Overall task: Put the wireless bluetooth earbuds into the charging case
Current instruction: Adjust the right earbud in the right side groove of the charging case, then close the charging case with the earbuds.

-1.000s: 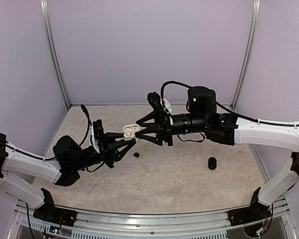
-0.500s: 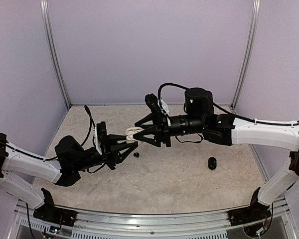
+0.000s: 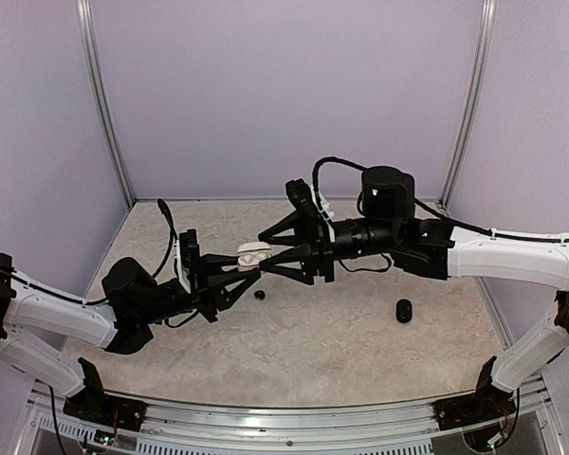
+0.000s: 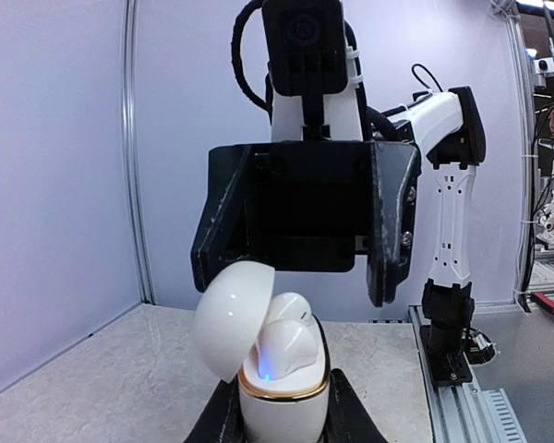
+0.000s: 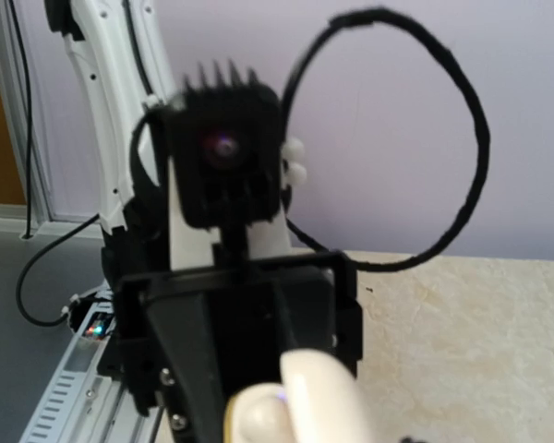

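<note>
The tabletop is pale and speckled like stone. Light purple walls stand around it, with thin metal posts in the back corners. A metal rail runs along the near edge.

The two arms point at each other and meet tip to tip above the left-middle part of the tabletop. The left arm lies low and stretches to the right. The right arm comes in from the right side and sits higher. A black cable loops over it.

The left fingers squeeze the charging case from both sides and hold it up off the tabletop. The case is white with a gold ring around its rim. In the left wrist view it stands upright, and its lid is flipped open to the left. A white rounded shape sits inside, and a small blue light glows at the front.

The right fingers are spread wide apart and hold nothing. They hang right by the open top of the case. It is hard to tell if one of them touches the lid.

One tiny black earbud lies on the tabletop, near the fingers on the near side. A bigger black pebble lies well apart from it, on the right, by the right arm.
</note>
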Motion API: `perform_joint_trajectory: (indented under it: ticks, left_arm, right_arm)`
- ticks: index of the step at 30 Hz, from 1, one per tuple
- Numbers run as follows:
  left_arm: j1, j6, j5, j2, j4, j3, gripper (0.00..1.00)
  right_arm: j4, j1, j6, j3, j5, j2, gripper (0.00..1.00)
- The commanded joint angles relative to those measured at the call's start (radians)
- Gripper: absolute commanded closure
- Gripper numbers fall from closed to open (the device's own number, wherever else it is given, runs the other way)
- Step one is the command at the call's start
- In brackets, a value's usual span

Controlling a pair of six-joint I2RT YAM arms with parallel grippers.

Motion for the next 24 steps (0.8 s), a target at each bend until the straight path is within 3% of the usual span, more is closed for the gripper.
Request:
perform_joint_trajectory:
  ticks: [1, 16, 24]
  left_arm:
    - [0.008, -0.008, 0.004, -0.004, 0.033, -0.009, 0.94]
    - [0.008, -0.001, 0.015, -0.014, 0.000, -0.004, 0.94]
    - [0.006, 0.007, 0.014, -0.012, -0.016, 0.005, 0.94]
  right_arm:
    - [0.016, -0.011, -0.019, -0.011, 0.008, -0.062, 0.43]
    - [-0.043, -0.045, -0.046, 0.024, -0.004, -0.030, 0.45]
    - [-0.037, -0.046, -0.020, 0.063, -0.098, 0.027, 0.48]
